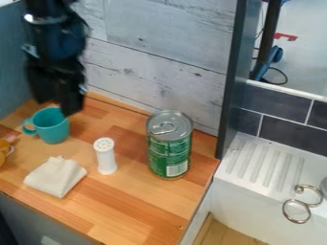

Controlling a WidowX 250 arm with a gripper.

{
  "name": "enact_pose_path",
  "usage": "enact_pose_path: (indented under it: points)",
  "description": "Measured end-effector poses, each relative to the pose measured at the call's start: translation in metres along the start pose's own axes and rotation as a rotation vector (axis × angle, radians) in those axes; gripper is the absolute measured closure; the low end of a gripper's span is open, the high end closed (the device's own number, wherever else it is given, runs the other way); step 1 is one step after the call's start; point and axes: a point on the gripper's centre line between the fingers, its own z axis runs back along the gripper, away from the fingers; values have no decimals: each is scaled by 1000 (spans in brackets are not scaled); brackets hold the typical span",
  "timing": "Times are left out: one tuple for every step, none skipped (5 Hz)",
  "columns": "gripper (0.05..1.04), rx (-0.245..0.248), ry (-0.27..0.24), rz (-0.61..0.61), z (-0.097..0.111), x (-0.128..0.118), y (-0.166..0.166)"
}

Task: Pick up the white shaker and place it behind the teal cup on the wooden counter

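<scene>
While gripper (59, 101) hangs near teal mug (52, 128), open-or-shut unclear | wooden counter (137, 206) | plank wall (156, 62) | white sink (241, 196)

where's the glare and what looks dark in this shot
In the camera view, bright reflections on the metal lid of the green can; the white drainboard looks brightly lit; the mug's inside is darker than its outer wall; and the black tool reads as a mostly dark shape.
</scene>
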Motion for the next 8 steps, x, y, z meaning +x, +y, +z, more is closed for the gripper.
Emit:
enact_pose_path:
  points:
    - [83, 33, -19, -47, -19, 18, 1]
    - [84, -26, 20, -85, -50, 27, -4]
    - [83, -59, 43, -96, -60, 30, -7]
    - [83, -63, 54, -136, -61, 33, -20]
    - [84, -52, 67, -145, -61, 35, -25]
    - [83, -50, 116, -149, -75, 34, -28]
    - [83, -42, 176, -121, -86, 30, -26]
    - [83, -36, 193, -98, -89, 28, -24]
